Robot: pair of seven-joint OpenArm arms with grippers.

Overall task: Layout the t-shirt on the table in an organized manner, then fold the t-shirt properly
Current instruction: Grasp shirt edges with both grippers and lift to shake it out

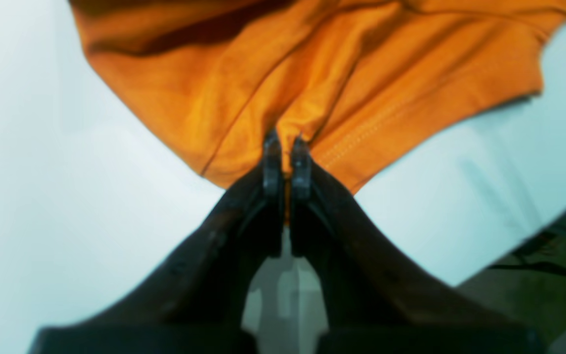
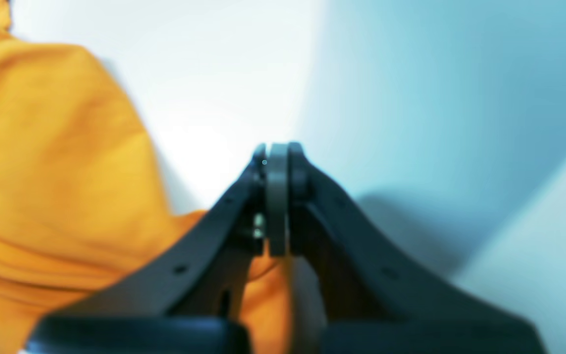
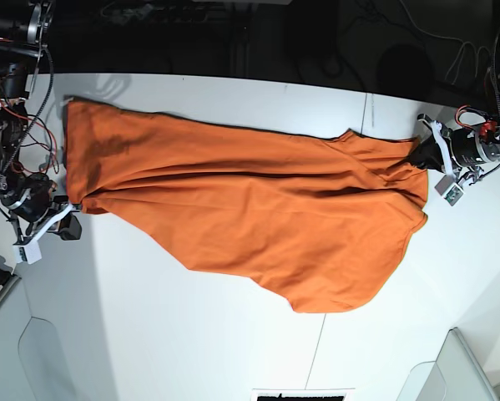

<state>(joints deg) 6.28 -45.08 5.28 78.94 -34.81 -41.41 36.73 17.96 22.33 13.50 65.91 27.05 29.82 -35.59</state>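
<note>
The orange t-shirt (image 3: 250,209) lies stretched crosswise over the white table (image 3: 191,334), wrinkled, with one lobe sagging toward the front. On the right side of the base view my left gripper (image 3: 418,157) holds its edge. The left wrist view shows the left gripper (image 1: 287,142) shut on a bunched hem of the t-shirt (image 1: 361,88). My right gripper (image 3: 68,209) sits at the shirt's left corner. In the right wrist view the right gripper (image 2: 278,152) is shut; the t-shirt (image 2: 57,172) lies to its left, runs under the fingers and shows in the gap behind the tips.
A thin dark seam (image 3: 366,109) crosses the table on the right. The table edge (image 1: 533,236) lies close to my left gripper, with dark floor and cables beyond it. Wiring and arm bases (image 3: 7,100) stand at the far left. White panels (image 3: 458,368) sit at the front corners.
</note>
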